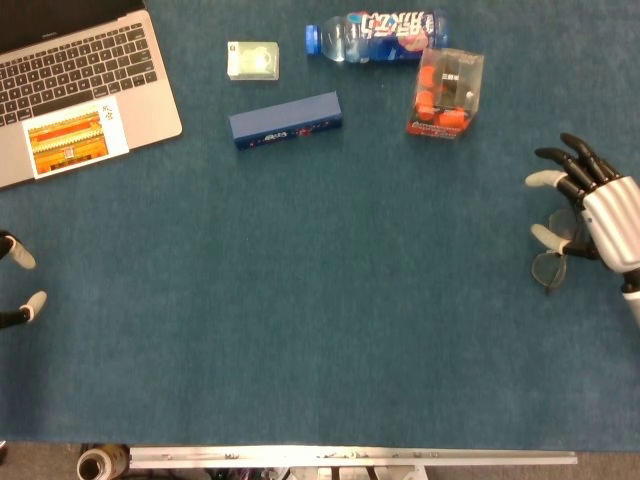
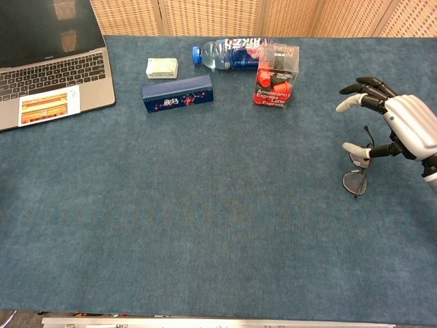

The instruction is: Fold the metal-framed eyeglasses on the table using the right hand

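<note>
Under right robot hand (image 2: pixel 399 130) — eyeglasses (image 2: pixel 356 179), fingers spread above.

A clear box of orange capsules (image 2: pixel 276 76) stands up and to the left of the hand. A plastic bottle (image 2: pixel 229 53) lies on its side behind this box, touching it. Further left lie a dark blue long box (image 2: pixel 177 93), a small pale green box (image 2: pixel 162 67) and an open laptop (image 2: pixel 48 75) on the blue table cover (image 2: pixel 205 225).
</note>
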### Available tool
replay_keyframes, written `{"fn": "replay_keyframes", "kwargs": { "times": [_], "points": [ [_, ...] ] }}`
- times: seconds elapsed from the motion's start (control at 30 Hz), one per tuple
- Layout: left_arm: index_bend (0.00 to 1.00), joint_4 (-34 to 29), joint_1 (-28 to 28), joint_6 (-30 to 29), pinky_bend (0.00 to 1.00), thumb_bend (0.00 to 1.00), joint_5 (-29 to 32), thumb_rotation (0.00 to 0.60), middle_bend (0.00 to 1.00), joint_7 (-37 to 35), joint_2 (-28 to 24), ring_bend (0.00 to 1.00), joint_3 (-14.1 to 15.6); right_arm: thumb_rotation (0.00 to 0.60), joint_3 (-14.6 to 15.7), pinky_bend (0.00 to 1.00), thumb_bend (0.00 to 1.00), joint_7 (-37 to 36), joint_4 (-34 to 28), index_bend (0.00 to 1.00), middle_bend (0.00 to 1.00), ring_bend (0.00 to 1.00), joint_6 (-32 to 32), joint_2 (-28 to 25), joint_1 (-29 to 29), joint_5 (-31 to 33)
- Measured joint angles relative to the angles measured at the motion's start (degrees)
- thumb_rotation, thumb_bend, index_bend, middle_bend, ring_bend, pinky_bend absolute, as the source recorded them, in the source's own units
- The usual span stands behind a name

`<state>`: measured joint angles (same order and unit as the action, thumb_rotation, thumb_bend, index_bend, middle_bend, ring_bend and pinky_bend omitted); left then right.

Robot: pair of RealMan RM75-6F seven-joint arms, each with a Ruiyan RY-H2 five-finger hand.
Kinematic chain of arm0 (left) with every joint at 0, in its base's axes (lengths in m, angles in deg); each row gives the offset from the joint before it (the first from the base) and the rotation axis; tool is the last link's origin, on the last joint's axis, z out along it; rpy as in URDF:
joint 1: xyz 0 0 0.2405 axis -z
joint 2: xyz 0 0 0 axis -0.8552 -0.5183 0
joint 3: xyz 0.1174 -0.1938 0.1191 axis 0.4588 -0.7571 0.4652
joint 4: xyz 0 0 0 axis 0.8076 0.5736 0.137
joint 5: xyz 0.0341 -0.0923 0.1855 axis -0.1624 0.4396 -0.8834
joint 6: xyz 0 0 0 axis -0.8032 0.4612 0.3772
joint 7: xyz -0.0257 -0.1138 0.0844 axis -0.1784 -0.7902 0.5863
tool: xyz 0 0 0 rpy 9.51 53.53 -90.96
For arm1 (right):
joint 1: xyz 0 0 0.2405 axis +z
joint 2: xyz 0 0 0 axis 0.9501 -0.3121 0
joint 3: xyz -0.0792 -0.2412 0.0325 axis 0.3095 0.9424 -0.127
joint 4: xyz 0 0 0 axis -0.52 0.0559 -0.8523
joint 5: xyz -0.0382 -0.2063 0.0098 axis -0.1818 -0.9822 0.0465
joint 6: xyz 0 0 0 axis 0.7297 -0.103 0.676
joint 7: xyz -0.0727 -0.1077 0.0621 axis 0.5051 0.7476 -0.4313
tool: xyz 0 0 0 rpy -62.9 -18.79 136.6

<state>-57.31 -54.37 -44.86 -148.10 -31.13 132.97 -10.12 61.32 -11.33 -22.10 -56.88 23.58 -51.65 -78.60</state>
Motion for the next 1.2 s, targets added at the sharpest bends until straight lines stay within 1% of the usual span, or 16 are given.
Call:
{"fn": "replay_keyframes", "kwargs": {
  "times": [0.27, 0.5, 0.9, 1.2],
  "points": [
    [0.49, 0.4, -0.1, 0.0, 0.51, 0.16, -0.1, 0.600, 0.36, -0.5, 0.2, 0.24, 0.0, 0.600, 1.0, 0.30, 0.15, 0.7, 0.4, 0.37, 0.22, 0.09, 0.0, 0.2, -0.6, -0.9],
    [0.49, 0.6, -0.2, -0.2, 0.51, 0.16, -0.2, 0.600, 0.36, -0.7, 0.3, 0.24, 0.1, 0.600, 1.2, 0.30, 0.15, 0.7, 0.9, 0.37, 0.22, 0.09, 0.2, 0.6, -0.8, -1.2],
    [0.49, 0.5, -0.1, -0.1, 0.51, 0.16, -0.4, 0.600, 0.36, -0.5, 0.3, 0.24, 0.0, 0.600, -1.1, 0.30, 0.15, 1.4, 1.2, 0.37, 0.22, 0.09, -3.0, -1.0, -0.4, -0.3],
    [0.49, 0.0, 0.0, -0.3, 0.51, 0.16, -0.6, 0.600, 0.36, 0.0, 0.0, 0.24, -0.1, 0.600, 0.1, 0.30, 0.15, 2.9, 2.1, 0.37, 0.22, 0.09, -4.9, -2.7, 0.1, -2.4]
  ]
}}
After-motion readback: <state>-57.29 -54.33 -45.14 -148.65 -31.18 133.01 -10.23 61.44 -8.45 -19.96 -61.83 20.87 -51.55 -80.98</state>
